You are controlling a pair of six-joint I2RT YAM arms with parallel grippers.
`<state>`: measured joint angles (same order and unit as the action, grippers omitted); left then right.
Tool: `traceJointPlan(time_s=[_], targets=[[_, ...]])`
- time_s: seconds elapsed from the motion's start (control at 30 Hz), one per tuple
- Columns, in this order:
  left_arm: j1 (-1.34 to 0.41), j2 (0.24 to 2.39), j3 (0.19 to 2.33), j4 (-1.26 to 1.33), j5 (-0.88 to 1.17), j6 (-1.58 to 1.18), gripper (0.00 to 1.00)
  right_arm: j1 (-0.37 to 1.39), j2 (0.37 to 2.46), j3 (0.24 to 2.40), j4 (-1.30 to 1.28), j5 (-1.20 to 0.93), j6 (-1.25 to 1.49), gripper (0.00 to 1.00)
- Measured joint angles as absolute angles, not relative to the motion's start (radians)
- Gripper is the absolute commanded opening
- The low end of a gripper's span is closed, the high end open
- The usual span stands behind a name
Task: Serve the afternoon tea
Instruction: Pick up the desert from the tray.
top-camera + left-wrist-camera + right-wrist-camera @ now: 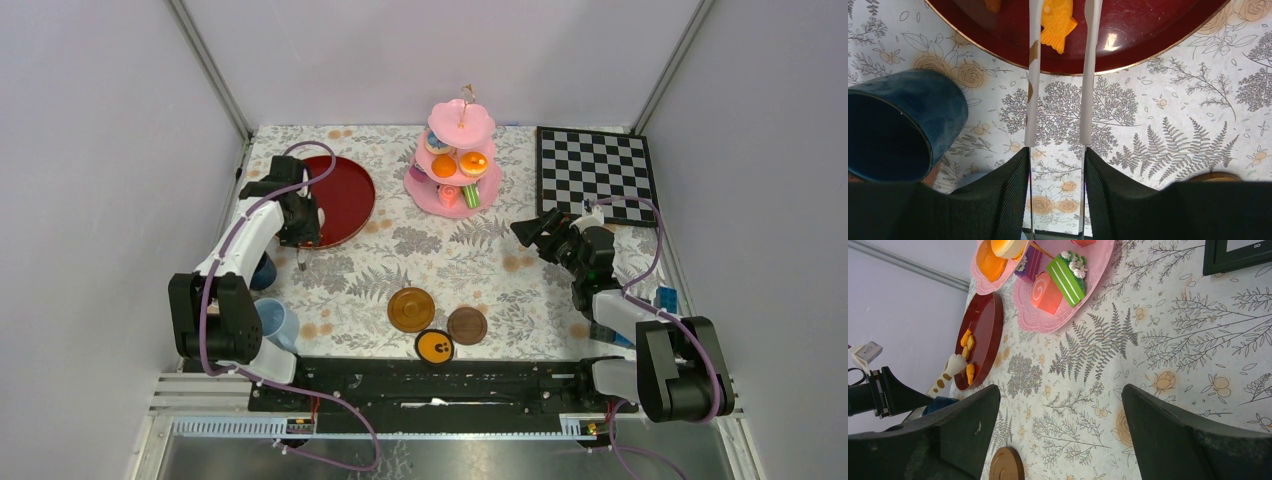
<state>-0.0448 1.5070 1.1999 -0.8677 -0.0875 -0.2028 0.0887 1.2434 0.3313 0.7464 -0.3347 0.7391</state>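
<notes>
Now | left end effector (1055, 170) pinching white spotted tongs (1032, 100) | orange fish-shaped pastry (1058, 25) dead ahead between prongs | right end effector (1058, 395) spread, farther.

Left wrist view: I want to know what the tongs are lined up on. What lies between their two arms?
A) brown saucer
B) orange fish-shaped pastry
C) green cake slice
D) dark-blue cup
B: the orange fish-shaped pastry lies on the red tray between the arms of the tongs.
</notes>
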Motion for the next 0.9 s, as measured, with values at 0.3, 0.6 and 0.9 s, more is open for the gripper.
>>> traceJointPlan(time_s=[0.3, 0.6, 0.9], targets=[[-0.044, 1.507, 1.188, -0.868, -0.088, -0.214, 0.46, 0.089, 1.243, 0.331, 0.747, -0.335, 0.739, 0.98], [-0.027, 1.538, 1.169, -0.863, -0.094, -0.214, 0.48, 0.089, 1.24, 0.327, 0.747, -0.335, 0.739, 0.98], [-0.026, 1.555, 1.142, -0.848, -0.093, -0.215, 0.42, 0.089, 1.238, 0.326, 0.747, -0.335, 0.74, 0.98]])
